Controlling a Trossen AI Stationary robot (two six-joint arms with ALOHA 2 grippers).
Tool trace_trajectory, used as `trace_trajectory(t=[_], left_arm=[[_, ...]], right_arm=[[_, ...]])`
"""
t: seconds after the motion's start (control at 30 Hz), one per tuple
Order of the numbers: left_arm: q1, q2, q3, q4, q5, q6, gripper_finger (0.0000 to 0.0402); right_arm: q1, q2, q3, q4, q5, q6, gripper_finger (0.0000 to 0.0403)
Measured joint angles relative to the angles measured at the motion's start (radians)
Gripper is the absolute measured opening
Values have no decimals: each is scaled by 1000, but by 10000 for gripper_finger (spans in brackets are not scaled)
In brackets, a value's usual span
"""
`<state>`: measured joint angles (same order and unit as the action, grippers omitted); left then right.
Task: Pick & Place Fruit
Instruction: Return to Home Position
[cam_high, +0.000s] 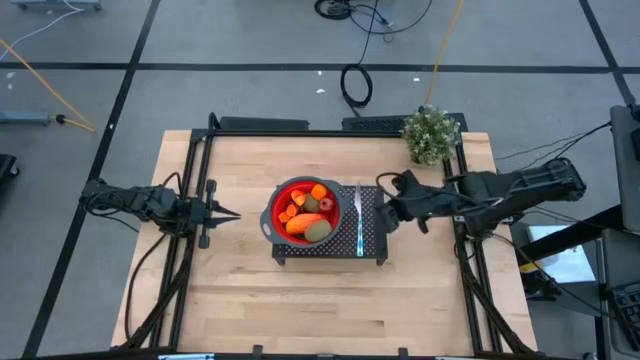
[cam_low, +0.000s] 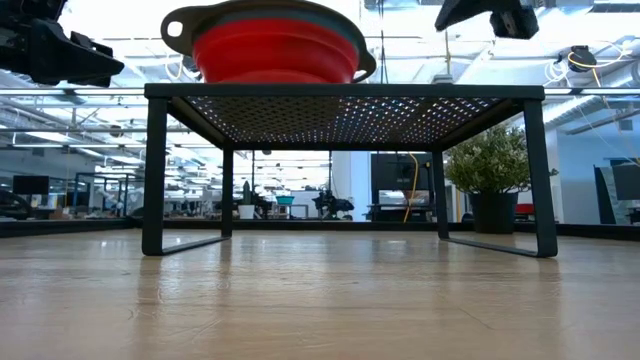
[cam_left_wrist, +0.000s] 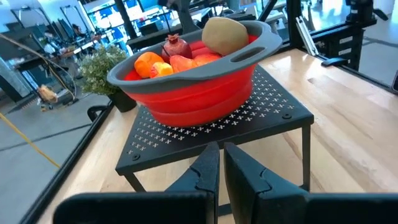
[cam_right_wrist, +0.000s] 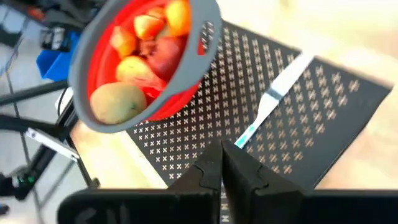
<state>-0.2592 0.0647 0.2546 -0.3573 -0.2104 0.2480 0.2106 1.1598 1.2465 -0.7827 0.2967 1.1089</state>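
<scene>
Fruit (cam_high: 305, 212) sits piled in red bowl (cam_high: 271, 216) on shelf (cam_high: 372, 240) — sorted, we judge. Left gripper (cam_high: 232, 214) and right gripper (cam_high: 385, 210) flank it — fingers closed, seemingly empty.

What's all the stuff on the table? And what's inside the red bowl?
Light wooden table: one, tan, under everything.
Black metal shelf with tiny holes: one, black, middle of the table.
Red strainer bowl with a grey rim: one, on the shelf, toward the left arm.
Long orange toy fruit: one, orange, in the bowl.
Dark red round toy fruit: one, in the bowl.
Brownish-green oval toy fruit: at least one, in the bowl.
Small orange pieces: a few, in the bowl.
Silver knife with a light-blue handle: one, flat on the shelf beside the bowl.
Bushy green potted plant: one, table's far right corner.
Left gripper: dark, shut, left of the shelf.
Right gripper: dark, shut, over the shelf's right edge.
</scene>
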Motion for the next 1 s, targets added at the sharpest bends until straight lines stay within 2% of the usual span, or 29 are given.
trace_trajectory(t=[0.37, 0.63, 0.77, 0.9, 1.0], left_arm=[[0, 0, 0, 19, 0, -131, 26], [0, 0, 0, 19, 0, -327, 26], [0, 0, 0, 19, 0, -408, 26], [0, 0, 0, 19, 1, -429, 26], [0, 0, 0, 19, 1, -435, 26]], right_arm=[[14, -142, 0, 8, 17, -396, 0], [57, -217, -5, 4, 17, -574, 0], [80, -262, -84, 37, 16, -616, 0], [100, -335, -215, 147, 6, -638, 0], [109, -402, -316, 246, -61, -664, 0]])
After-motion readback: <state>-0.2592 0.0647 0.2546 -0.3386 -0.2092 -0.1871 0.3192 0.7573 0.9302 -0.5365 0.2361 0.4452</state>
